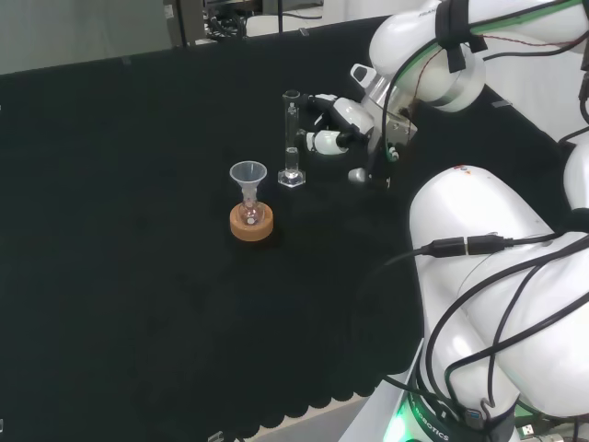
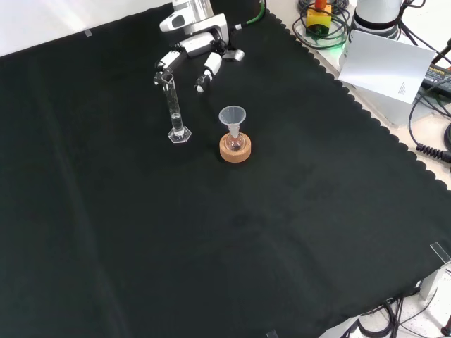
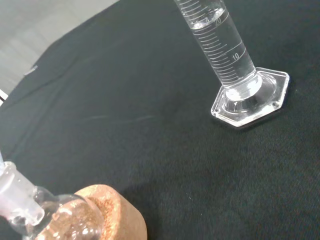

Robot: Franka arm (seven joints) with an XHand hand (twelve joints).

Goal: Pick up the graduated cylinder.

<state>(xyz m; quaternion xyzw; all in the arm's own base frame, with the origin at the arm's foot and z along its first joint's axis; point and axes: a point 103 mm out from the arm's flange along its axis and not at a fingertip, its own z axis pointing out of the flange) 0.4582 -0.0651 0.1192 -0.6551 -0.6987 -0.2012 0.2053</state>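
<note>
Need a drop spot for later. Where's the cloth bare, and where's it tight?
Bare: in the front view, the whole near half of the cloth below the cork ring, and the stretch left of the cylinder. Tight: the far strip, where the hand hangs with fingers spread just behind the cylinder's top, and the narrow gap between the cylinder's base and the flask with funnel.

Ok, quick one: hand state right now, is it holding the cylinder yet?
Hand: open, fingers spread beside the graduated cylinder, holding nothing. The cylinder stands upright on the black cloth.
</note>
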